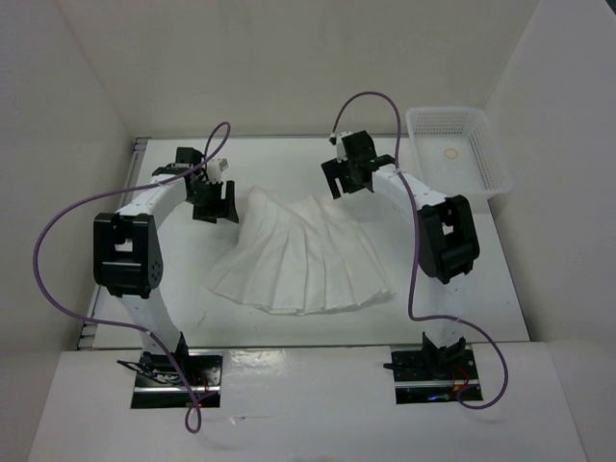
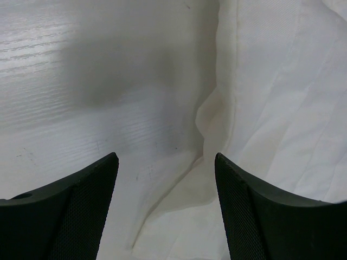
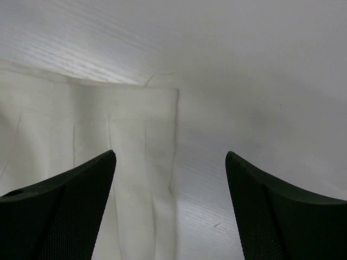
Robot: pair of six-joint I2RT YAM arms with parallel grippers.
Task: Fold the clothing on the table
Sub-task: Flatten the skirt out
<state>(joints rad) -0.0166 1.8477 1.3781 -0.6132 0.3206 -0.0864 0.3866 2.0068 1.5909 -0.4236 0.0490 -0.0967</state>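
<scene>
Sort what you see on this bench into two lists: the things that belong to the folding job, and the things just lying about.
Belongs to the job:
white pleated skirt, spread out
table beneath it
left end effector and right end effector, both open at the skirt's far edge

Just lying about:
white basket at the table's far right corner
small ring inside it

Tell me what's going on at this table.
Two robot arms are working on a white pleated skirt that lies fanned out on the table, narrow end away from the arm bases. The left pincer is at the far left corner of the skirt and the right pincer at the far right corner. Both are open just above the fabric edge, and neither holds any cloth.
</scene>
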